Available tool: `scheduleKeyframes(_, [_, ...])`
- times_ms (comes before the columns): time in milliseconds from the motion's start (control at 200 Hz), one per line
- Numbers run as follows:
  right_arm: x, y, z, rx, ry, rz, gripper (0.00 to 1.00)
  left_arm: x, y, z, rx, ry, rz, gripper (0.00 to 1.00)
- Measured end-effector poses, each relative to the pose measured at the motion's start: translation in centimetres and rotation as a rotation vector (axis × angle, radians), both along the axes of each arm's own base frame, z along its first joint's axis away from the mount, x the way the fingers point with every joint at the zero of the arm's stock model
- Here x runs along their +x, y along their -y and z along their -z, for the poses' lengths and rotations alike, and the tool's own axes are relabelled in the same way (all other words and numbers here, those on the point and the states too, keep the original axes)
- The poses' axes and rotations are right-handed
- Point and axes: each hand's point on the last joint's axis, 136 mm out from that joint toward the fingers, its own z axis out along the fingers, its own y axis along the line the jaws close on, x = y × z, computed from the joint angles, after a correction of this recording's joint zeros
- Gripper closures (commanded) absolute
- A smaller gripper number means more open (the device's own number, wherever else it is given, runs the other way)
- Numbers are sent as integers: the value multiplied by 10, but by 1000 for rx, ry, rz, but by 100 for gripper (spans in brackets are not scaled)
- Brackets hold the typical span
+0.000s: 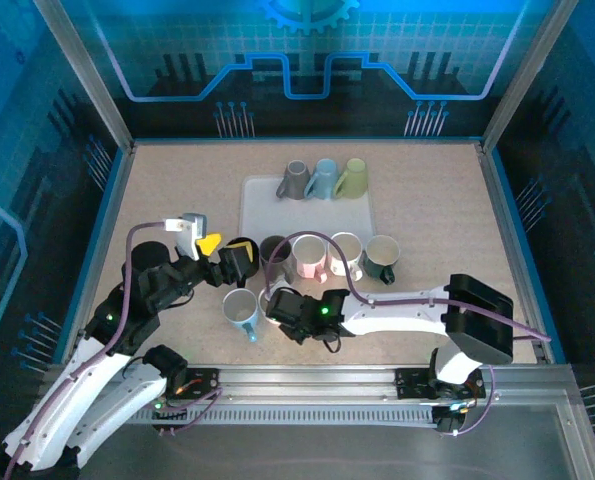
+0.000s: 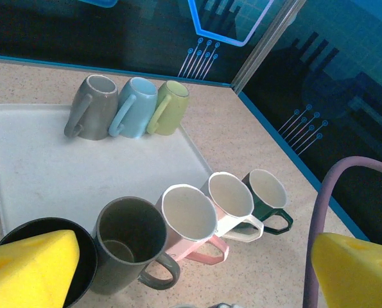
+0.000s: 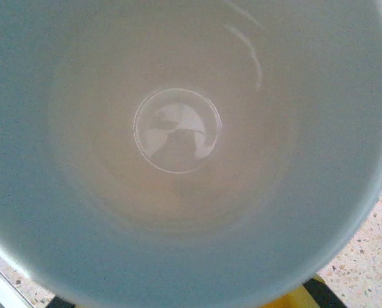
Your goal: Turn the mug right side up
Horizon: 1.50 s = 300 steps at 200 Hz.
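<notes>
Though the pale-blue mug (image 1: 240,312) stands mouth-up, I cannot tell whether the right gripper (image 1: 268,306) grasps it.

The mug (image 1: 240,310) is pale blue-grey with a lighter, whitish inside. It stands upright, mouth up, base flat on the table (image 1: 427,200), near the front edge and a little left of the middle. Its rim is round and level. A small blue bit at its near side looks like the handle, though I cannot be sure. From my right wrist I look straight down into another mug: smooth walls, nothing inside, and a round glossy floor (image 3: 177,130) catching a reflection.
</notes>
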Motion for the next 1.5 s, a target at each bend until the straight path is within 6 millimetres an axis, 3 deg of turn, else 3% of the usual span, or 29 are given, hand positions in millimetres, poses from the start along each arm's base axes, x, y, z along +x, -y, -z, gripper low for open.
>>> scheduleKeyframes(225, [-3,-7,-4,19,10,-9,67,0,0,0,3,2,-1,5])
scheduleKeyframes(640, [-20,-14,-14,72,4,-56,55,-2,-1,-3,-1,13,-2,5])
scheduleKeyframes(895, [-30,-28,-17,134,-38,-93,49,-2,-1,-3,-2,13,-2,5])
scheduleKeyframes(1045, [-30,-30,-19,148,-38,-89,39,-2,-2,-2,-1,11,-2,5])
scheduleKeyframes(1315, [-30,-7,-29,188,-11,-63,22,3,1,5,14,-19,-2,5])
scheduleKeyframes(1500, [-23,18,-50,296,9,-43,21,21,11,19,53,-115,-3,5])
